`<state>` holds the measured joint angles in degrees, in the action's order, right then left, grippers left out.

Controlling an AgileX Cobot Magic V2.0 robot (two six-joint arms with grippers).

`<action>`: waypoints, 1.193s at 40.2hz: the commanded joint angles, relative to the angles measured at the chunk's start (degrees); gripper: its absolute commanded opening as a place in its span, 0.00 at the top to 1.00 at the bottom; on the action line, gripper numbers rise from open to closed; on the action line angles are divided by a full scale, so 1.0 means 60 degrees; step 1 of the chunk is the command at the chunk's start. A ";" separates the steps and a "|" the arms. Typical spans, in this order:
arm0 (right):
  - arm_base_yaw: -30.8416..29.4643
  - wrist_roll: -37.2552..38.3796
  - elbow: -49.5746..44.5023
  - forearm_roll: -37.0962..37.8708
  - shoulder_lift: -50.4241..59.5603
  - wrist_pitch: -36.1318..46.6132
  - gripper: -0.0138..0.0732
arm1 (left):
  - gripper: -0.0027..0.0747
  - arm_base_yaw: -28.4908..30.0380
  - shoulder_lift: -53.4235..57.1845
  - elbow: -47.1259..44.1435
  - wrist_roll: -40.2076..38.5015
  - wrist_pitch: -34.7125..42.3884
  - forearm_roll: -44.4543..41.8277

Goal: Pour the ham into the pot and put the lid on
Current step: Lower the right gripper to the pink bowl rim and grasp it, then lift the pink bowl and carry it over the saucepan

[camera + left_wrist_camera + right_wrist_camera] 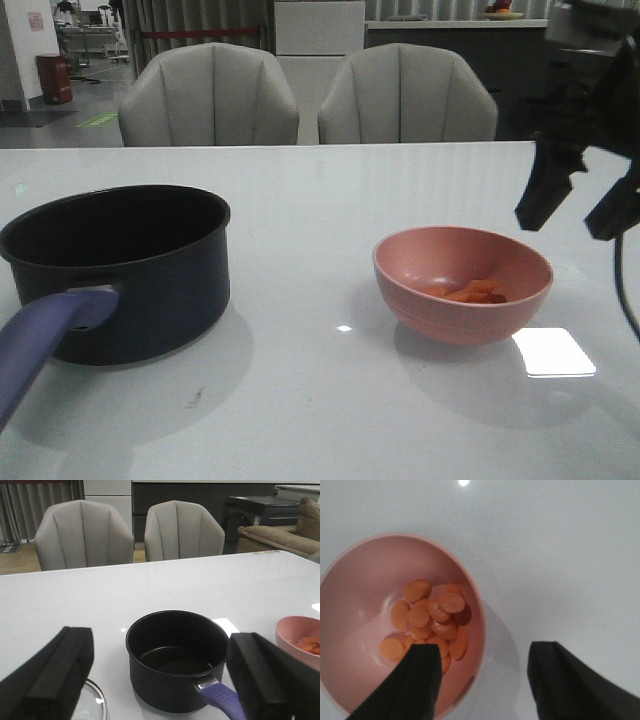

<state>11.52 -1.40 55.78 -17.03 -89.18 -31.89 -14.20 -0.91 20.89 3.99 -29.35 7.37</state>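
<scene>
We're hovering our right gripper (578, 208), jaws spread and gripping nothing, above the pink bowl's (462, 285) right rim, the ham (430, 620) lying inside. Our left gripper (160, 680) is hanging wide open in front of the empty pot (125, 265); probably the lid's (95, 700) edge is peeking beside it.

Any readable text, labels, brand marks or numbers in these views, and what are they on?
None can be read.
Dark navy saucepan, its purple-blue handle, pink bowl of orange ham pieces: no markings visible.
Pale poster on the far wall: too small and blurred to read.
Dark box behind the table: label blurred, illegible.
</scene>
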 commanded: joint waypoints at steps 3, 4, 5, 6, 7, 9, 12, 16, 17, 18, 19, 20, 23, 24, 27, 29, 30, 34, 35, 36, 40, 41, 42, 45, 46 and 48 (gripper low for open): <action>0.0063 -0.0182 0.0743 -0.0104 -0.0760 0.0194 0.30 | 0.21 0.0039 -0.0131 0.0259 -0.0005 0.0661 0.0120; 0.0063 -0.0182 0.0790 -0.0104 -0.0937 0.0183 0.31 | 0.21 0.0039 -0.0131 0.0259 -0.0005 0.0661 0.0120; 0.0063 -0.0182 0.0844 -0.0104 -0.1098 0.0183 0.33 | 0.21 0.0039 -0.0131 0.0259 -0.0005 0.0661 0.0120; 0.0063 -0.0182 0.0899 -0.0104 -0.1216 0.0165 0.35 | 0.21 0.0039 -0.0131 0.0259 -0.0005 0.0661 0.0120; 0.0063 -0.0182 0.0947 -0.0106 -0.1361 0.0138 0.38 | 0.21 0.0039 -0.0131 0.0259 -0.0005 0.0661 0.0120; 0.0063 -0.0182 0.1042 -0.0128 -0.1568 0.0073 0.44 | 0.21 0.0039 -0.0131 0.0259 -0.0005 0.0661 0.0120; 0.0063 -0.0182 0.1143 -0.0159 -0.1838 0.0032 0.57 | 0.21 0.0039 -0.0131 0.0259 -0.0005 0.0661 0.0120; 0.0063 -0.0182 0.1172 -0.0247 -0.1908 0.0092 0.69 | 0.21 0.0039 -0.0131 0.0259 -0.0005 0.0661 0.0120; 0.0063 -0.0182 0.1172 -0.0247 -0.1908 0.0169 0.69 | 0.21 0.0039 -0.0131 0.0259 -0.0005 0.0661 0.0120; 0.0063 -0.0221 0.1172 -0.0247 -0.1908 0.0226 0.68 | 0.21 0.0039 -0.0131 0.0259 -0.0005 0.0661 0.0120; 0.0063 -0.0265 0.1172 -0.0247 -0.1908 0.0309 0.68 | 0.21 0.0039 -0.0131 0.0259 -0.0005 0.0661 0.0120; 0.0052 -0.0326 0.1172 -0.0236 -0.1908 0.0332 0.68 | 0.21 0.0039 -0.0131 0.0259 -0.0005 0.0661 0.0120; 0.0031 -0.0397 0.1172 -0.0250 -0.1908 0.0395 0.68 | 0.21 0.0039 -0.0131 0.0259 -0.0005 0.0661 0.0120; 0.0024 -0.0384 0.1172 -0.0317 -0.1908 0.0452 0.68 | 0.21 0.0039 -0.0131 0.0259 -0.0005 0.0661 0.0120; 0.0024 -0.0393 0.1385 -0.0391 -0.1828 0.0302 0.68 | 0.21 0.0039 -0.0131 0.0259 -0.0005 0.0661 0.0120; 0.0024 -0.0405 0.1763 -0.0391 -0.1734 0.0034 0.68 | 0.21 0.0039 -0.0131 0.0259 -0.0005 0.0661 0.0120; 0.0052 -0.0406 0.1877 -0.0391 -0.1676 -0.0080 0.68 | 0.21 0.0039 -0.0131 0.0259 -0.0005 0.0661 0.0120; 0.0463 -0.0747 0.2773 -0.0391 -0.1391 -0.0359 0.68 | 0.21 0.0039 -0.0131 0.0259 -0.0005 0.0661 0.0120; 0.0592 -0.0831 0.2944 -0.0391 -0.1306 -0.0369 0.68 | 0.21 0.0039 -0.0131 0.0259 -0.0005 0.0661 0.0120; 0.0778 -0.0906 0.3170 -0.0391 -0.1252 -0.0369 0.68 | 0.21 0.0039 -0.0131 0.0259 -0.0005 0.0661 0.0120; 0.1478 -0.1010 0.3879 -0.0391 -0.1137 -0.0318 0.68 | 0.21 0.0039 -0.0131 0.0259 -0.0005 0.0661 0.0120; 0.1722 -0.1062 0.4082 -0.0391 -0.1137 -0.0277 0.68 | 0.21 0.0039 -0.0131 0.0259 -0.0005 0.0661 0.0120; 0.1910 -0.1117 0.4222 -0.0391 -0.1137 -0.0209 0.68 | 0.21 0.0039 -0.0131 0.0259 -0.0005 0.0661 0.0120; 0.2564 -0.1363 0.4528 -0.0391 -0.1137 0.0378 0.68 | 0.21 0.0039 -0.0131 0.0259 -0.0005 0.0661 0.0120; 0.2826 -0.1427 0.4557 -0.0380 -0.1137 0.0617 0.68 | 0.21 0.0039 -0.0131 0.0259 -0.0005 0.0661 0.0120; 0.3268 -0.1612 0.4566 -0.0373 -0.1137 0.1337 0.68 | 0.21 0.0039 -0.0131 0.0259 -0.0005 0.0661 0.0120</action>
<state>27.36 -8.64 80.62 -18.56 -99.15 -32.24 -14.02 -0.91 20.89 3.99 -29.42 7.37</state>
